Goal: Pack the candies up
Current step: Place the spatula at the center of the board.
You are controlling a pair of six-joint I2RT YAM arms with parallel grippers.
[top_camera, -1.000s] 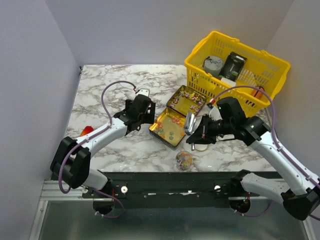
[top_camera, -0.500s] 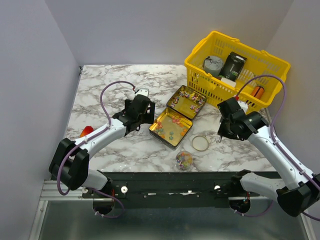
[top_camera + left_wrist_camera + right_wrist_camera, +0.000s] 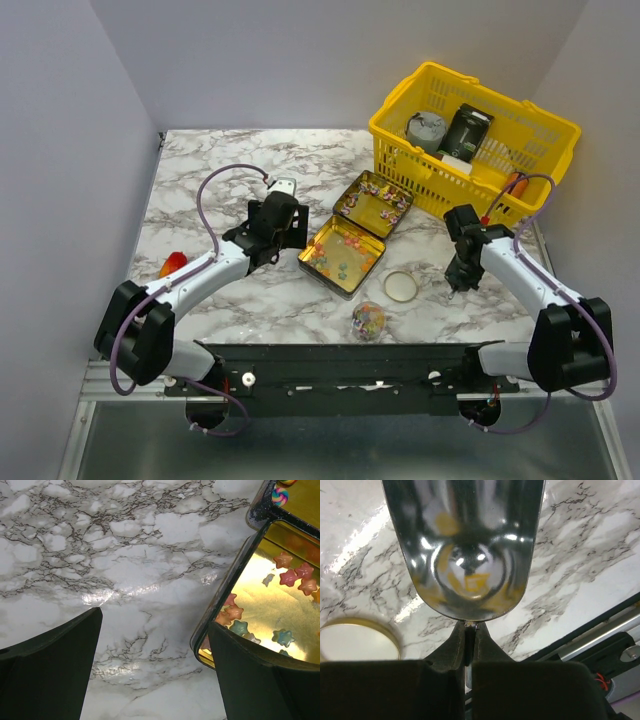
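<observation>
The candies (image 3: 340,258) lie in the base of an open gold tin (image 3: 318,262). More purple and pink ones lie in its hinged lid (image 3: 377,200). In the left wrist view, star-shaped candies (image 3: 295,575) show inside the tin's rim (image 3: 235,575). My left gripper (image 3: 283,222) is open and empty just left of the tin, low over the marble (image 3: 155,670). My right gripper (image 3: 458,278) is right of the tin. It is shut on the handle of a shiny metal scoop (image 3: 465,545), which shows no candies, over bare marble (image 3: 469,630).
A round gold-rimmed lid (image 3: 401,286) and a small clear jar of mixed sweets (image 3: 368,320) lie in front of the tin. A yellow basket (image 3: 400,125) with an orange cylinder (image 3: 515,185) stands back right. An orange-red lump (image 3: 172,263) lies far left.
My right arm has swung the scoop from over the tin's front corner to the right and lowered it near the table. The left arm has hardly moved.
</observation>
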